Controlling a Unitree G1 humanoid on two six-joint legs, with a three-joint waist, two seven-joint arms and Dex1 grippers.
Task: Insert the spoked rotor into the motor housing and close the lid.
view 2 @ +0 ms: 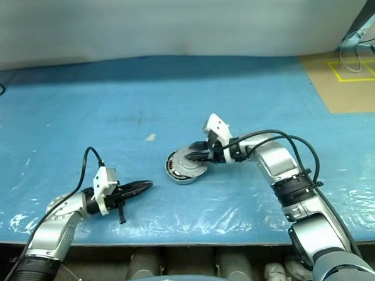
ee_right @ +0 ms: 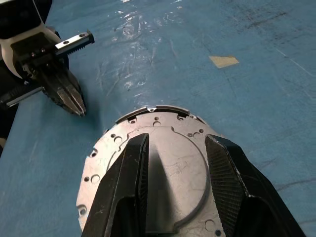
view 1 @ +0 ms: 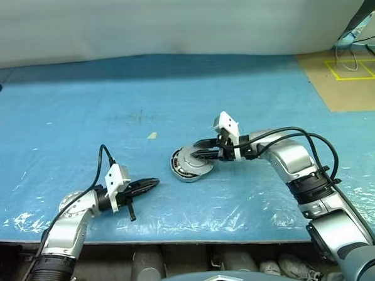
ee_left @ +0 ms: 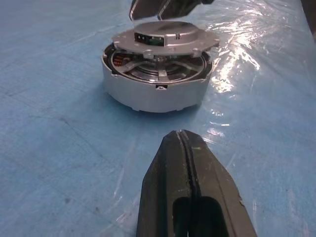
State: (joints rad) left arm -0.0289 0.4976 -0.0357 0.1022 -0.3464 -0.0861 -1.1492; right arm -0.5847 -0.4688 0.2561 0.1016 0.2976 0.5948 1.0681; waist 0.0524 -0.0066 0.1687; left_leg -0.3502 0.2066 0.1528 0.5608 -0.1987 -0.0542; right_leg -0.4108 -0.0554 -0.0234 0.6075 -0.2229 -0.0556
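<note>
The motor housing point(ee_left: 148, 91) sits on the blue table a little right of centre. Inside it lies the spoked rotor point(ee_left: 159, 68), its silver spokes showing through the gap under the lid. The lid point(ee_right: 148, 148) rests loose on top of the housing, smooth face up. My right gripper point(ee_right: 176, 139) reaches in from the right over the lid, its fingers point(ee_right: 129, 173) apart on either side of the lid's raised centre. My left gripper point(view 1: 149, 182) is shut and empty, low over the table to the left of the housing and pointing at it.
A small yellow tape scrap point(view 1: 152, 135) lies beyond the housing. A brown board with yellow markings point(view 1: 347, 75) and cables fill the far right corner. Wrinkled clear film point(view 1: 241, 200) covers the near table, just ahead of its front edge.
</note>
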